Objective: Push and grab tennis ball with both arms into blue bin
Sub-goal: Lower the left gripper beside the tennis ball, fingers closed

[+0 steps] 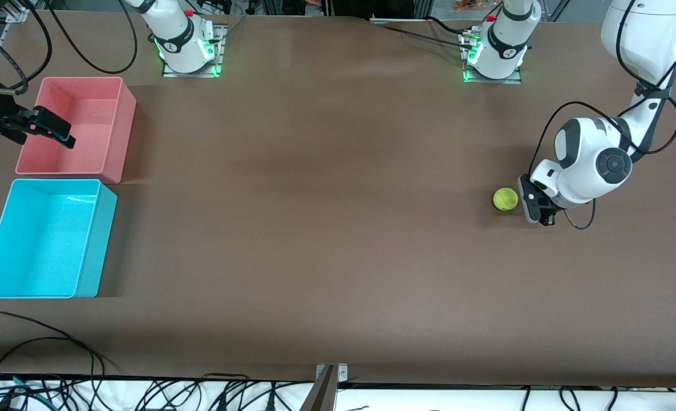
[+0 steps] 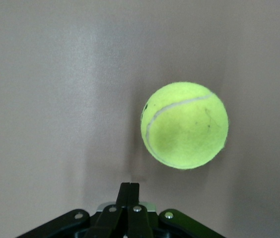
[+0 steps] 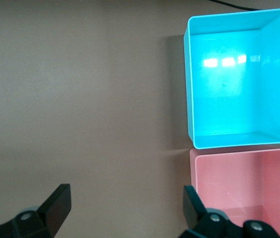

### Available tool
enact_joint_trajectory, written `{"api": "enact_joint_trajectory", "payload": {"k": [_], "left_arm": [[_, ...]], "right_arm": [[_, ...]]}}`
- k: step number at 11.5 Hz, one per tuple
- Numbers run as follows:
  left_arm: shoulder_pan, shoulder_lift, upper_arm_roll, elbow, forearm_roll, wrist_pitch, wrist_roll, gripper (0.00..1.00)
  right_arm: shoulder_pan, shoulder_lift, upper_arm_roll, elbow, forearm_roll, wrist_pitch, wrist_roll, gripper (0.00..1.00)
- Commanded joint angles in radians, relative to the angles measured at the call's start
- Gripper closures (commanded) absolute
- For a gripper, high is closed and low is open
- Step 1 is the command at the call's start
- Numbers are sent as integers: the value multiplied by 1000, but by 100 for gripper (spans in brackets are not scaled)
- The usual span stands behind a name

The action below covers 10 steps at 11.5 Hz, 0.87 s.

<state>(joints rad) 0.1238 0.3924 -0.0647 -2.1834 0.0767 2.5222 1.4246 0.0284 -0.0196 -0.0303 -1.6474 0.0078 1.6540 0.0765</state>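
The yellow-green tennis ball (image 1: pixel 505 199) rests on the brown table toward the left arm's end. My left gripper (image 1: pixel 527 201) is down at table level right beside it, fingers shut with nothing between them. In the left wrist view the ball (image 2: pixel 184 125) lies a short way ahead of the closed left gripper (image 2: pixel 130 186) and a little off to one side, not touching. The blue bin (image 1: pixel 95 245) stands at the right arm's end of the table. My right gripper (image 1: pixel 58 128) hangs open in the air by the pink bin. The right wrist view shows the right gripper (image 3: pixel 126 198) wide open and the blue bin (image 3: pixel 189 84).
A pink-red bin (image 1: pixel 115 131) stands next to the blue bin, farther from the front camera; its rim (image 3: pixel 239 151) also shows in the right wrist view. Brown tabletop stretches between the ball and the bins. Cables lie along the table's front edge (image 1: pixel 144 377).
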Motion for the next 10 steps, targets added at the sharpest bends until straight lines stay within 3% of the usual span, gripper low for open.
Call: {"api": "enact_joint_trajectory", "payload": {"k": [1,10], "left_arm": [[-1,14,-1,-10,-25,17,37,100],[-1,5,-10,-53,-26,12,33,100]], "right_arm": [[-2,3,-2,15,18,-7,-9,0],[-2,3,-2,15,18,-7,-9,0]]}}
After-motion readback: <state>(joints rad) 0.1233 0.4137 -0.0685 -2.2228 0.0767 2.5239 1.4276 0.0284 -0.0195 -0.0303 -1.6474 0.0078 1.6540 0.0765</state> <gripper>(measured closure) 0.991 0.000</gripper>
